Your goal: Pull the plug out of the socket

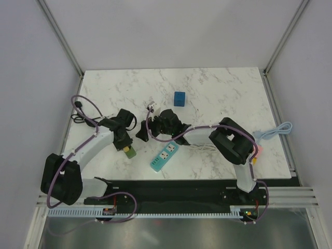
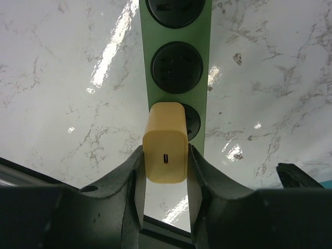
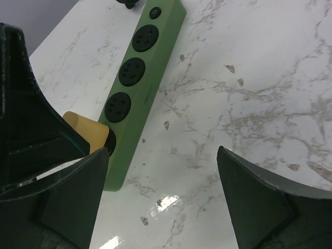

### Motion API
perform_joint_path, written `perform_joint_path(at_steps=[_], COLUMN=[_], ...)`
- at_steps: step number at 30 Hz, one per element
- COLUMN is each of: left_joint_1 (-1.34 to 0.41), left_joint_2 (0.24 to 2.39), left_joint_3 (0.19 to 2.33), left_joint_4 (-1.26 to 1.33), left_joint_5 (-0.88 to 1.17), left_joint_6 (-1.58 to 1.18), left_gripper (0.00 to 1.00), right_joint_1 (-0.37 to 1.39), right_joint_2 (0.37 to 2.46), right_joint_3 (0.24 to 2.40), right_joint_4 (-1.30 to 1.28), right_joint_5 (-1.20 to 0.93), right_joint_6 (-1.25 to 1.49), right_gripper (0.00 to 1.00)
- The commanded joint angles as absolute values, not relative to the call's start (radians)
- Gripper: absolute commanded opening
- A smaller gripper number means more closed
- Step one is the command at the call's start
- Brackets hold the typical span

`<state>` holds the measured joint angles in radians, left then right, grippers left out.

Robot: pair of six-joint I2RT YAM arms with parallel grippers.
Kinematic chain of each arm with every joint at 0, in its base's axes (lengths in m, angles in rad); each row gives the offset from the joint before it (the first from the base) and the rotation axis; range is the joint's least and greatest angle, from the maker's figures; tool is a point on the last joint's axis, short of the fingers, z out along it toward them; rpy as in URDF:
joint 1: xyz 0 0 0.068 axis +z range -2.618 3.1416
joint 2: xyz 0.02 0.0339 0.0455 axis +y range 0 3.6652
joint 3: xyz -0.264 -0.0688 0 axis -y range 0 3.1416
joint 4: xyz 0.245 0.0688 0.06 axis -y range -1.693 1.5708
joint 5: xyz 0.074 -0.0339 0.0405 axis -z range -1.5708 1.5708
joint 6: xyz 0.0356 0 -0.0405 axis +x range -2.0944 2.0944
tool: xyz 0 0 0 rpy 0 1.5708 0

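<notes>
The plug (image 2: 165, 155) is seated at the end of the strip (image 2: 178, 78), by the near edge of the table (image 1: 223, 93); the pull is not yet done. It is clamped by the left hand (image 2: 166, 151); the right hand (image 3: 163, 155) is held wide. The grip is shown by the left wrist view, and can be seen from above too

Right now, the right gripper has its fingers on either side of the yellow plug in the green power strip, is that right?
No, it is the left gripper, not the right. The left wrist view shows its fingers on either side of the yellow plug in the green power strip.
</notes>
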<state>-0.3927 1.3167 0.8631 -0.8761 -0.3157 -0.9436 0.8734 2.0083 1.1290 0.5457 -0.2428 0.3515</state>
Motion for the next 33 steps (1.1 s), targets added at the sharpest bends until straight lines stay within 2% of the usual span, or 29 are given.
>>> perform_joint_path(at_steps=[1, 9, 13, 17, 23, 31, 33], left_joint_1=[-0.382, -0.382, -0.382, -0.382, -0.382, -0.382, -0.380], left_joint_2=[1.243, 0.926, 0.833, 0.815, 0.819, 0.827, 0.831], left_joint_3=[0.835, 0.678, 0.643, 0.637, 0.637, 0.640, 0.644], left_joint_4=[-0.833, -0.672, -0.623, -0.624, -0.620, -0.598, -0.598], left_joint_5=[-0.367, -0.259, -0.233, -0.226, -0.218, -0.216, -0.216], left_joint_6=[-0.902, -0.786, -0.765, -0.752, -0.761, -0.759, -0.759], left_gripper=[0.02, 0.02, 0.02, 0.02, 0.02, 0.02, 0.02], right_joint_1=[0.884, 0.896, 0.900, 0.902, 0.911, 0.917, 0.917], right_joint_2=[2.062, 2.154, 2.207, 2.273, 2.348, 2.405, 2.413], right_joint_3=[1.195, 1.262, 1.315, 1.347, 1.390, 1.401, 1.405], right_joint_4=[0.594, 0.611, 0.591, 0.635, 0.713, 0.880, 0.890], right_joint_5=[-0.400, -0.414, -0.417, -0.466, -0.537, -0.615, -0.621], right_joint_6=[0.432, 0.577, 0.650, 0.768, 0.862, 0.997, 1.002], right_gripper=[0.92, 0.91, 0.89, 0.87, 0.76, 0.72, 0.66])
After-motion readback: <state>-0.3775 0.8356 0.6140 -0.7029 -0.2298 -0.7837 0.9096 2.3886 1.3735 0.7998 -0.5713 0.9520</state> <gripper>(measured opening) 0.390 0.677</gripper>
